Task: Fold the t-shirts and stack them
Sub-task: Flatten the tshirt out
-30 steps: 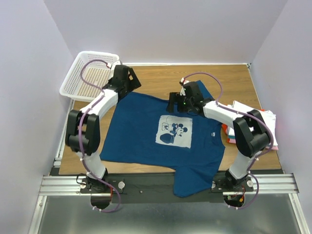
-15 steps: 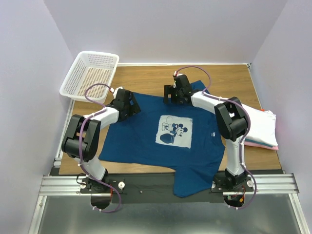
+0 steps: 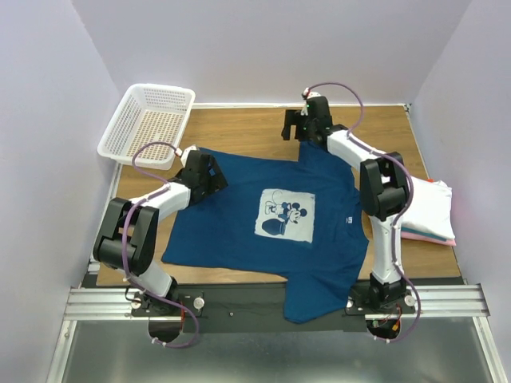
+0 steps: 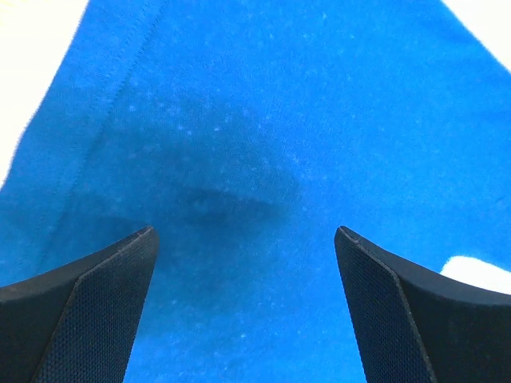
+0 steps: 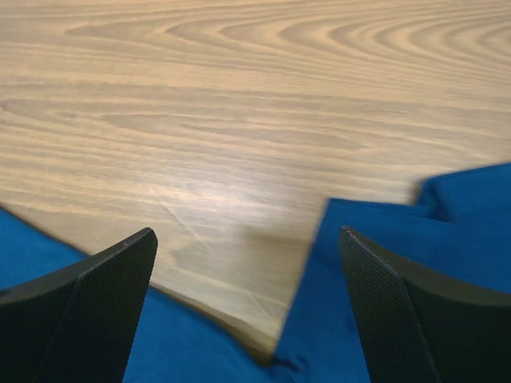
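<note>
Blue Mickey tee [image 3: 271, 215] lies flat mid-table, soft, light and sure to droop, so pinch its edges, not the middle, as the left gripper [image 3: 207, 171] hovers spread at its 10 o'clock and the right gripper [image 3: 298, 128] gapes over wooden table [image 3: 239, 132] at 12 o'clock

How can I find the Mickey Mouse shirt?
Look at the wooden table. Spread open across its middle lies a dark blue tee. Unlike the folded tees at the right edge, it has a white Mickey square.
</note>
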Tool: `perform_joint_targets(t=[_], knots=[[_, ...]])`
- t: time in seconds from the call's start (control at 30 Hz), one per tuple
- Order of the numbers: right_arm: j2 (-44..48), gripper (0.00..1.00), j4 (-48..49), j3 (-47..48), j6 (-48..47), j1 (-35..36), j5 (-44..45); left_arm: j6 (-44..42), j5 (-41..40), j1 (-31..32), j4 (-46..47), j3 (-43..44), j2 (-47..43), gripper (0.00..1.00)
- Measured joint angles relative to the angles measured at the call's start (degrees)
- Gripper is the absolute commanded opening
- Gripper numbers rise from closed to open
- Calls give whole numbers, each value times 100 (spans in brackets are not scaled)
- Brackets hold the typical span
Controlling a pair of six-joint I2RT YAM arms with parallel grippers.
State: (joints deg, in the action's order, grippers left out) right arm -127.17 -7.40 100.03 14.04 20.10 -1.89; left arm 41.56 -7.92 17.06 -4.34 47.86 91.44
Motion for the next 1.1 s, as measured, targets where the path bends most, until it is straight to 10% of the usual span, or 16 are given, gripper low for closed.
perform_joint_targets(t=[1.1], knots=[[-614, 100, 46, 118, 992, -1720, -920, -269, -11, -127, -136, 1891, 1670, 98]])
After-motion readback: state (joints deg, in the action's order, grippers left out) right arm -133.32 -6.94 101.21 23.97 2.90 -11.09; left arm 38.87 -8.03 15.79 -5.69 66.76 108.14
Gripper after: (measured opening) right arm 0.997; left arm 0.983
